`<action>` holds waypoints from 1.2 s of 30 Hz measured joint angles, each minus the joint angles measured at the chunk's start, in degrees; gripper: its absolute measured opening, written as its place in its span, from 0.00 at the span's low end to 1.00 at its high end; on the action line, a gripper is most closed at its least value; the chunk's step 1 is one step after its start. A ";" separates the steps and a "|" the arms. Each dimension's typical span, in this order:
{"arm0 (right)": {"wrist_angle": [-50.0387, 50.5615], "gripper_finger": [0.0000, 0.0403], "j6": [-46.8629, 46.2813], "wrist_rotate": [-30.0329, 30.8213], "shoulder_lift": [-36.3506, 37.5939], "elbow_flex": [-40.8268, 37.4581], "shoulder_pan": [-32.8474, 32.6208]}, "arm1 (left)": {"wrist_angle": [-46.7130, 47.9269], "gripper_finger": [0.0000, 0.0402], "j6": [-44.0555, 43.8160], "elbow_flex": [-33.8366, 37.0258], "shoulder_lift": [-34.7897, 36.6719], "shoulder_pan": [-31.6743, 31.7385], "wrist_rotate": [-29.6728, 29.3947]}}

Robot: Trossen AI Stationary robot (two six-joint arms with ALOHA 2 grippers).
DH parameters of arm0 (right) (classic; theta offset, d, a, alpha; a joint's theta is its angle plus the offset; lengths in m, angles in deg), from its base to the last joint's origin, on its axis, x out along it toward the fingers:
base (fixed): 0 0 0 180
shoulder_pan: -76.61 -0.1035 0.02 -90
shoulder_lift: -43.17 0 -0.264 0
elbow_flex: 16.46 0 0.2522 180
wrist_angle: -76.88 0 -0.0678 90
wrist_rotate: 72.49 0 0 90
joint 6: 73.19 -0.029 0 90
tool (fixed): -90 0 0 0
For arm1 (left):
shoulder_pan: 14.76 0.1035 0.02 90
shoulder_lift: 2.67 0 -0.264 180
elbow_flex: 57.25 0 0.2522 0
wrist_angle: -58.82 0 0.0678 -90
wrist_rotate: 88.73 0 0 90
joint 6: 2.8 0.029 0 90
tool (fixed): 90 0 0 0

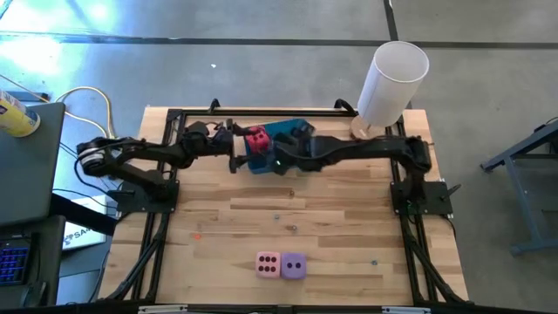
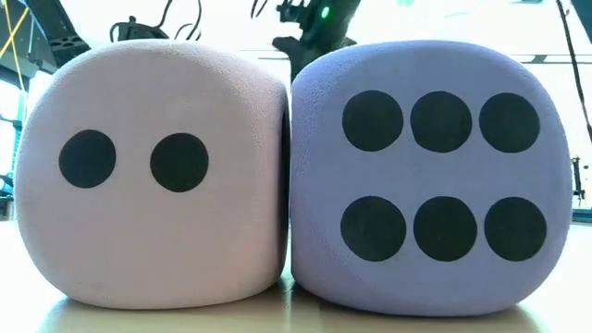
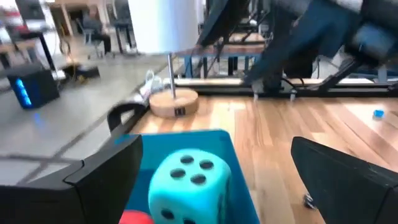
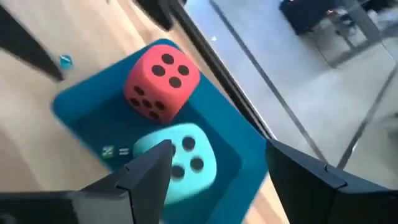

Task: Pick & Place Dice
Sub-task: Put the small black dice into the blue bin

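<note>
Both arms meet over the blue bin point(image 1: 283, 139) at the far middle of the bench point(image 1: 349, 227). The left claw point(image 3: 217, 180) is spread wide, with the teal die point(image 3: 189, 186) between and just ahead of its fingers, inside the bin. The right claw point(image 4: 217, 171) hangs part-spread over the same die, pinching nothing; the red die point(image 4: 161, 82) sits just beyond, also in the bin. The pink die point(image 1: 268, 263) and purple die point(image 1: 294, 266) rest touching at the near edge, well apart from both claws.
</note>
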 joint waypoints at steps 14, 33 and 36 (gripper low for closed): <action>18.23 0.62 -30.84 9.99 22.55 -19.15 -20.16 | 24.61 1.00 0.04 0.13 13.32 -2.77 -0.75; -32.41 0.62 -32.78 8.98 26.43 -60.35 -36.41 | 23.33 1.00 -15.14 0.11 13.07 -12.60 -0.65; -37.87 0.62 -30.91 8.94 22.63 -61.73 -35.11 | 23.34 1.00 -15.24 0.11 13.05 -14.07 -0.72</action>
